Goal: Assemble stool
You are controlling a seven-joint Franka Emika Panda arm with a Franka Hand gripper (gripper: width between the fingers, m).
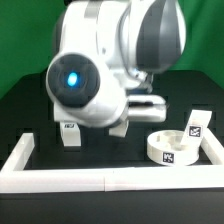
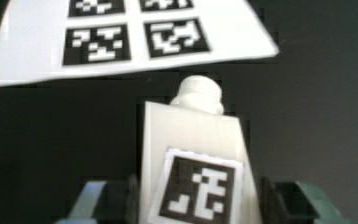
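The big arm (image 1: 105, 60) fills the middle of the exterior view and hides much of the black table (image 1: 25, 115). A white wall (image 1: 100, 181) runs along the table's near edge. In the wrist view you see the marker board (image 2: 123, 40) lying flat, with its far part cut off. The round seat (image 1: 170, 148) sits near the table's corner at the exterior view's right. The leg block at the seat's right side sits in it, leaning. The leg block under the arm (image 1: 68, 133) stands near the exterior view's left. It is not the gripped one. The gripper (image 2: 197, 205) is clenched on the held leg block (image 2: 194, 150), with fingers (image 2: 98, 200) on both sides. A small peg (image 2: 197, 95) sticks out of its end.
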